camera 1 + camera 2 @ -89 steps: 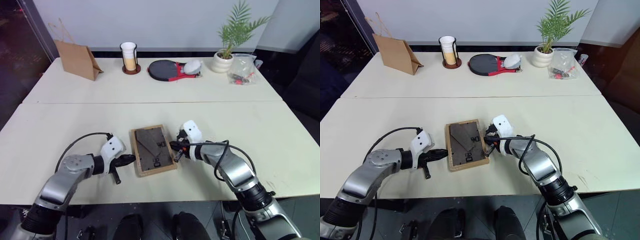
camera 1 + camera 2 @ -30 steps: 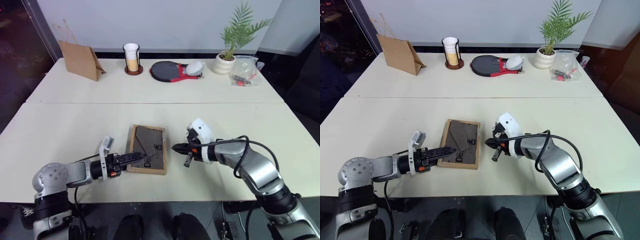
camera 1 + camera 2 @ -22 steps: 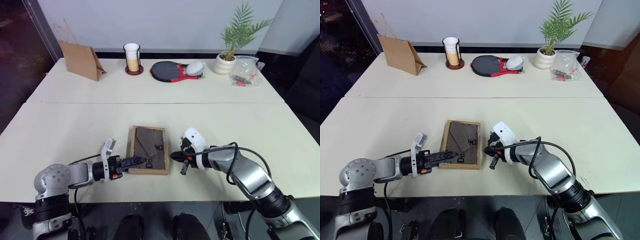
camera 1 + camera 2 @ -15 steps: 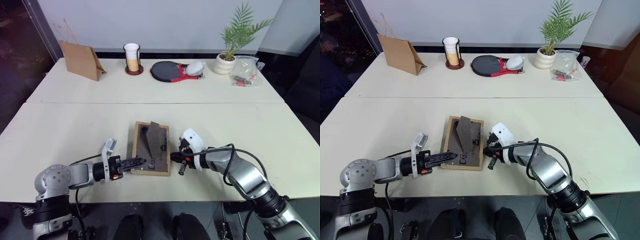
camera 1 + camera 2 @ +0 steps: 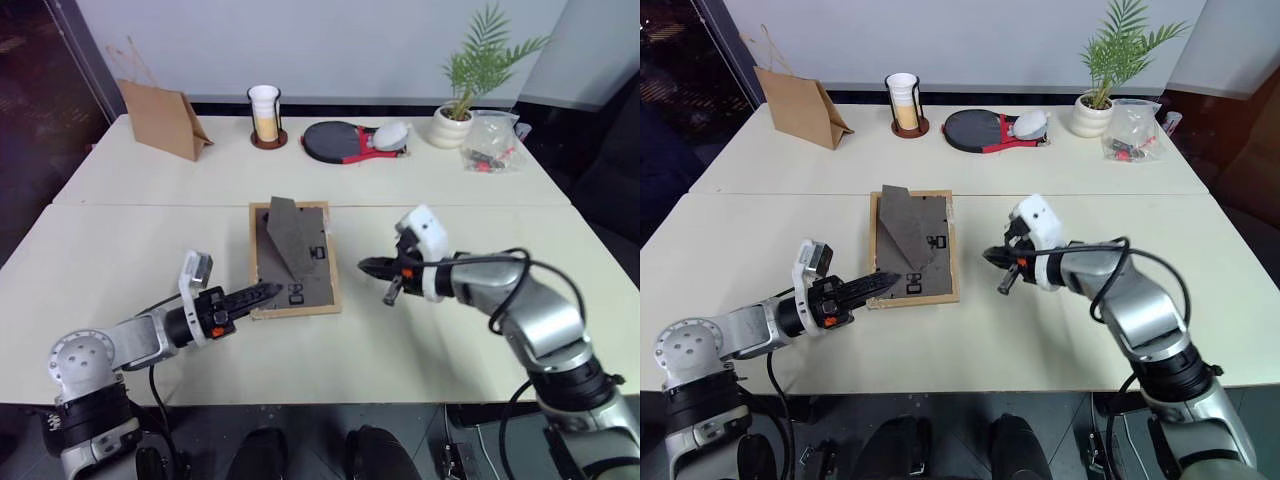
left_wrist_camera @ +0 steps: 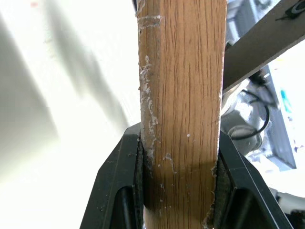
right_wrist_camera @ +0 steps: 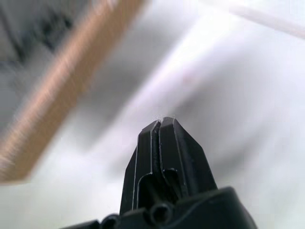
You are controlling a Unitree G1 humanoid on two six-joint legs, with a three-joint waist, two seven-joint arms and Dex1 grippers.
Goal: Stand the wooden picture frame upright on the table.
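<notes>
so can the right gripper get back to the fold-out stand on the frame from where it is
Probably yes. The right gripper hangs shut beside the wooden picture frame, whose fold-out stand sticks up from the back. Nothing lies between them; the left gripper clamps the near corner only.

Wooden picture frame [image 5: 293, 258]: small rectangle, light-wood rim, dark grey back facing up, fold-out stand raised; tilted, lifted at its near left corner. Table [image 5: 150, 240]: pale cream top, seam line running across.
</notes>
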